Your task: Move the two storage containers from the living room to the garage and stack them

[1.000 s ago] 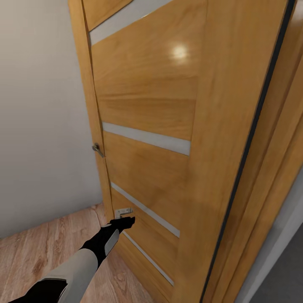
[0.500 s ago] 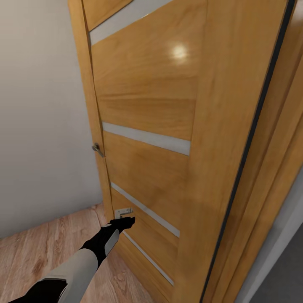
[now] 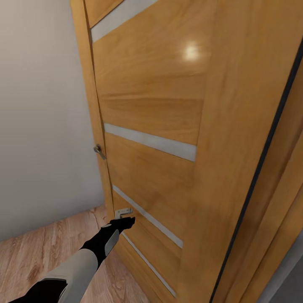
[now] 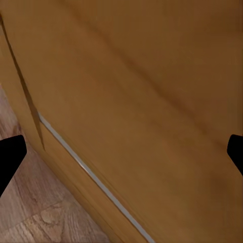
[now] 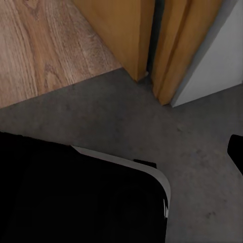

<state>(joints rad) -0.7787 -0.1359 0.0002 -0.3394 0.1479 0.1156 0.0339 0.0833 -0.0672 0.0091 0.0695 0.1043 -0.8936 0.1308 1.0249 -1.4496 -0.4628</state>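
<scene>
Nearest thing is the left arm, its left gripper [image 3: 125, 221] reaching out low at the wooden door [image 3: 168, 105], fingertips spread wide with nothing between them in the wrist view. The right gripper's jaws I can't tell. The whole view has slid a bit since a moment ago, so the robot's nudging closer. No containers here; concrete floor [image 5: 101, 126] starts at the doorway.

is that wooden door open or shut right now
Open. The wooden door is swung away from its frame, with a dark gap between them; grey concrete floor shows past the threshold. The left gripper reaches toward its lower edge.
</scene>
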